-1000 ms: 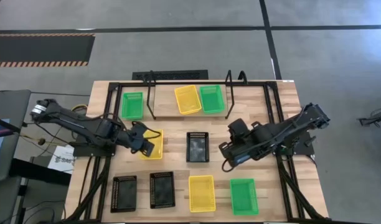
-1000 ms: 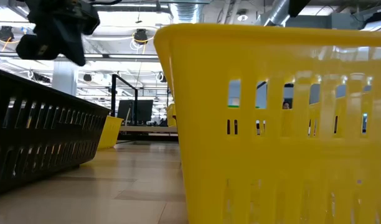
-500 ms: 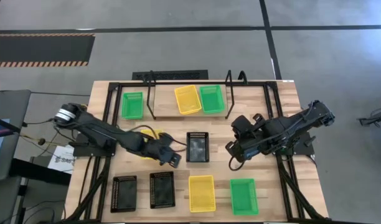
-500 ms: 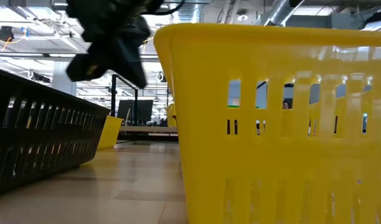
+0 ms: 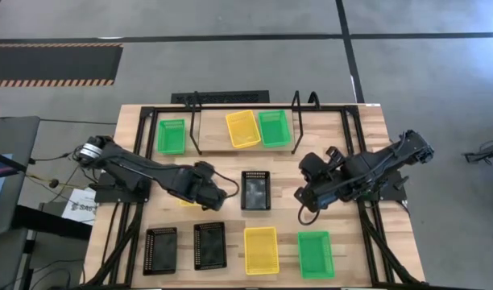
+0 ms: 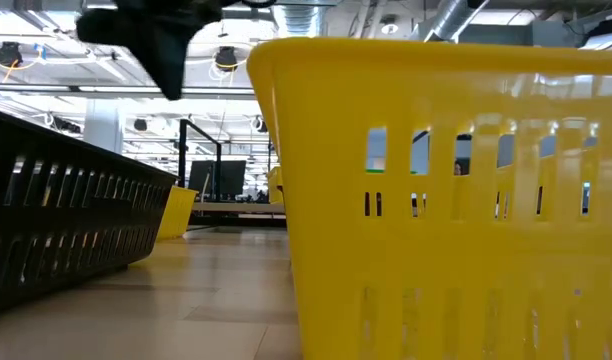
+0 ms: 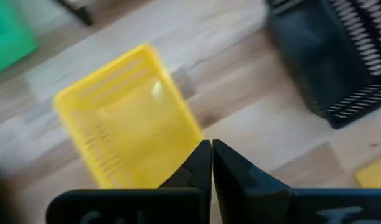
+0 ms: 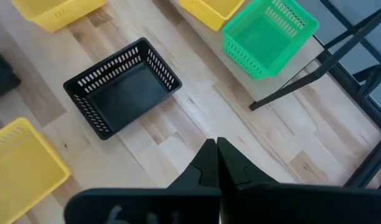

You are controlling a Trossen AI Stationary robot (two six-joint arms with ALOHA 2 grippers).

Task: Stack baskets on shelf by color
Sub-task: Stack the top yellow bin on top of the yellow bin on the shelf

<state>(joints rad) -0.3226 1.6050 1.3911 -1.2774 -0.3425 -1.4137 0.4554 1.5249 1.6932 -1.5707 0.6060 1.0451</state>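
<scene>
On the shelf point(image 5: 230, 147) stand a yellow basket point(image 5: 242, 128) and a green basket point(image 5: 272, 127). Another green basket point(image 5: 171, 135) sits left of the shelf. A black basket point(image 5: 255, 189) rests mid-table. My left gripper point(image 5: 229, 196) hangs shut between that black basket and a yellow basket point(image 7: 125, 118), touching neither. The left arm hides most of this yellow basket in the high view. My right gripper point(image 5: 303, 208) hovers shut to the right of the black basket point(image 8: 122, 84), holding nothing.
Along the near edge stand two black baskets point(image 5: 160, 250) point(image 5: 209, 245), a yellow basket point(image 5: 261, 249) and a green one point(image 5: 315, 253). Black frame rods point(image 5: 355, 145) run along both table sides. In the low view the near yellow basket point(image 6: 446, 200) fills the right side of the picture.
My left gripper, shut throughout, has moved slightly toward the middle black basket and has risen a little. My right gripper has rolled at the wrist and stayed in place.
</scene>
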